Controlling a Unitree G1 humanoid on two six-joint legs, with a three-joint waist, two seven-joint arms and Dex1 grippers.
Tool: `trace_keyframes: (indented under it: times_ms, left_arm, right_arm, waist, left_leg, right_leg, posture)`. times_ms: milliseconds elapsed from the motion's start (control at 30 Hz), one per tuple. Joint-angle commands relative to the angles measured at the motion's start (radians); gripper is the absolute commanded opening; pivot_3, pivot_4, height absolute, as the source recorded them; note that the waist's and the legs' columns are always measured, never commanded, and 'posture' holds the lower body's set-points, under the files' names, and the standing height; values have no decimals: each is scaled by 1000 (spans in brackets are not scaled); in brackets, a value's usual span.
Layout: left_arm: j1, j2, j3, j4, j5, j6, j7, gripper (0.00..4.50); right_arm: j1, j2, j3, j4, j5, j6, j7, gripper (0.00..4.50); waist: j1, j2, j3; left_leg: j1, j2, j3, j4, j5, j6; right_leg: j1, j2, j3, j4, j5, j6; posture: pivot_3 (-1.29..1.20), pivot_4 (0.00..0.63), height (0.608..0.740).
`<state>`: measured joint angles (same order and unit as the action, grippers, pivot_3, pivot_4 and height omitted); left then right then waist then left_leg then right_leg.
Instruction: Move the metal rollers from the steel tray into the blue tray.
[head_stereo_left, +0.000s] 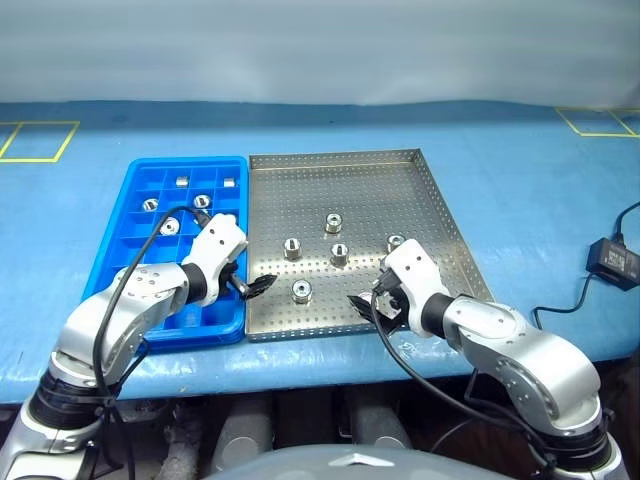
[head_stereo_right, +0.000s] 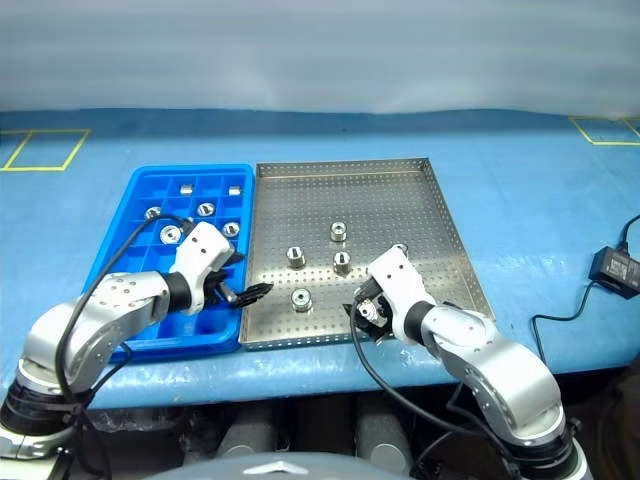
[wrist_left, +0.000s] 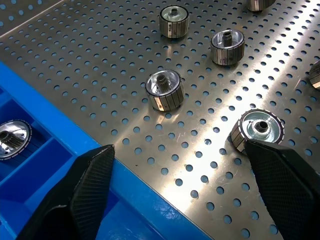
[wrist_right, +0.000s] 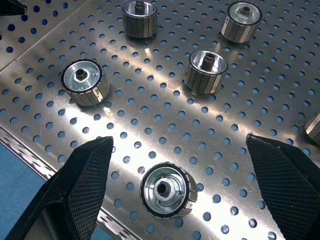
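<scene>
- I see the large silver steel tray with the perforated floor (head_stereo_left: 400, 190) lying on the blue tabletop (head_stereo_left: 520, 180), with the bright blue plastic tray of small square compartments (head_stereo_left: 140, 200) touching its left rim.
- Six small shiny metal rollers stand loose on the steel tray: one toward the middle (head_stereo_left: 333, 222), one below it (head_stereo_left: 339, 253), one to the left (head_stereo_left: 293, 248), one nearer the front edge (head_stereo_left: 302, 292), one to the right (head_stereo_left: 396, 243), just beside my right arm, and one under my right end effector.
- More rollers already sit in the far compartments of the blue tray, for example one at (head_stereo_left: 183, 181) and one at (head_stereo_left: 150, 205).
- My left end effector (head_stereo_left: 255, 287) hangs over the seam between the two trays, fingers spread wide and holding nothing.
- In the left wrist view, one finger (wrist_left: 92, 177) is over the blue rim and the other (wrist_left: 282, 172) is just beside a roller.
- My right end effector (head_stereo_left: 362, 302) hovers over the front right part of the steel tray, also spread wide and empty.
- In the right wrist view a roller (wrist_right: 166, 190) lies between its two fingers, near the tray's front rim.
- A black power adapter with its cable (head_stereo_left: 612, 258) rests on the tabletop, well apart to the right.
</scene>
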<state>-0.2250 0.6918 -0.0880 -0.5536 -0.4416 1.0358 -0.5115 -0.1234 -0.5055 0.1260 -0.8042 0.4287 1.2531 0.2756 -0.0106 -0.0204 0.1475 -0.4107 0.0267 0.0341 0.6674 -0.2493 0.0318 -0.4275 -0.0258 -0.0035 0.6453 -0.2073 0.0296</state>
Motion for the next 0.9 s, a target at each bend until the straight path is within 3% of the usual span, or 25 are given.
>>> trace_keyframes:
  times_ms: [33, 900]
  left_arm:
    - [-16, -2, 11, -26, 0, -12, -3, 4500]
    - [-64, -51, 50, 5, -7, -3, 30, 4500]
  right_arm:
    - [-21, 2, -14, -23, -18, 3, -24, 4480]
    - [-58, 73, -29, 2, -52, 41, -88, 4480]
  waist:
    - [0, 0, 0]
    - [1, 0, 0]
  left_leg:
    - [0, 0, 0, 0, 0, 0]
    - [0, 0, 0, 0, 0, 0]
  right_leg:
    - [0, 0, 0, 0, 0, 0]
    - [0, 0, 0, 0, 1, 2]
  posture:
    - [3, 150, 740]
    - [13, 150, 740]
